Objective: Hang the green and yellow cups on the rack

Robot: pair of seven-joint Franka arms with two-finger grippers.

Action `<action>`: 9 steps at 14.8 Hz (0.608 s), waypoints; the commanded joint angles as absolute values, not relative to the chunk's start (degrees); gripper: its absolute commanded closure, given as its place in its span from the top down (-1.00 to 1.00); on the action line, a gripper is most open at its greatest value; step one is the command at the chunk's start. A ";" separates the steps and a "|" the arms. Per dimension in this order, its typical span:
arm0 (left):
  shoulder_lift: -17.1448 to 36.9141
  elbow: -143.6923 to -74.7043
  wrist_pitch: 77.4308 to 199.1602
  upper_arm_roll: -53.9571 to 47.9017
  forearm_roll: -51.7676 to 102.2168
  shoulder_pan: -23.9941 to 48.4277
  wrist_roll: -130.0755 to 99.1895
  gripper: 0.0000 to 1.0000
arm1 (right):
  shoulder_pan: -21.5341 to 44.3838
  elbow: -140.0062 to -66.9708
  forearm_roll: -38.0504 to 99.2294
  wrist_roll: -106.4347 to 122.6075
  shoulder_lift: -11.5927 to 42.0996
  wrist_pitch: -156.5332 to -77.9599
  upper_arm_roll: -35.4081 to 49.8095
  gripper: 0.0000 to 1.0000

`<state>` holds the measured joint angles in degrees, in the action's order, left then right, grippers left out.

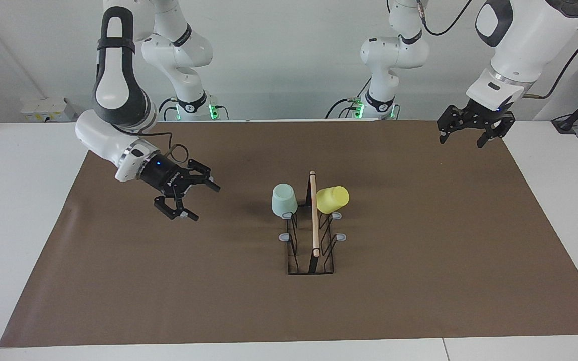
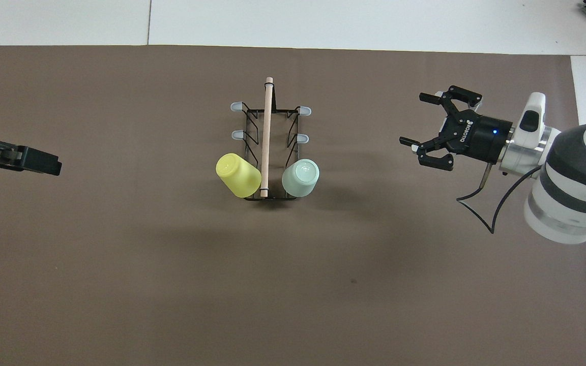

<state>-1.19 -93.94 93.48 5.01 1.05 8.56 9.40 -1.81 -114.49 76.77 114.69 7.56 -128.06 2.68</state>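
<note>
The black wire rack (image 1: 313, 220) with its wooden rod stands mid-table; it also shows in the overhead view (image 2: 267, 132). The mint green cup (image 1: 284, 199) hangs upside down on the peg nearest the robots, on the rack's side toward the right arm's end (image 2: 300, 178). The yellow cup (image 1: 332, 198) hangs tilted on the matching peg on the side toward the left arm's end (image 2: 238, 175). My right gripper (image 1: 205, 203) is open and empty, above the mat beside the green cup and apart from it (image 2: 417, 124). My left gripper (image 1: 462, 142) is open and empty, raised over the mat's corner at the left arm's end (image 2: 44, 161).
Several grey-tipped pegs (image 2: 235, 107) on the rack, farther from the robots than the cups, carry nothing. A brown mat (image 1: 419, 281) covers the white table. A cable (image 2: 481, 208) loops from the right wrist.
</note>
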 commanded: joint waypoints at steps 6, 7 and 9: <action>-1.76 -93.16 92.46 4.92 0.09 8.53 10.64 1.00 | -2.02 -111.80 44.86 87.06 6.77 -141.06 3.43 1.00; -1.84 -93.25 92.55 4.75 0.09 8.35 10.46 1.00 | -2.02 -111.80 41.26 82.23 6.77 -141.15 3.43 1.00; -1.93 -93.69 92.37 4.40 0.09 7.65 10.55 1.00 | -2.02 -111.10 32.13 71.60 6.42 -141.42 3.43 1.00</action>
<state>-1.20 -93.38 93.45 4.94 0.83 8.50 9.97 -1.82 -111.45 39.30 80.69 7.25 -140.83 3.14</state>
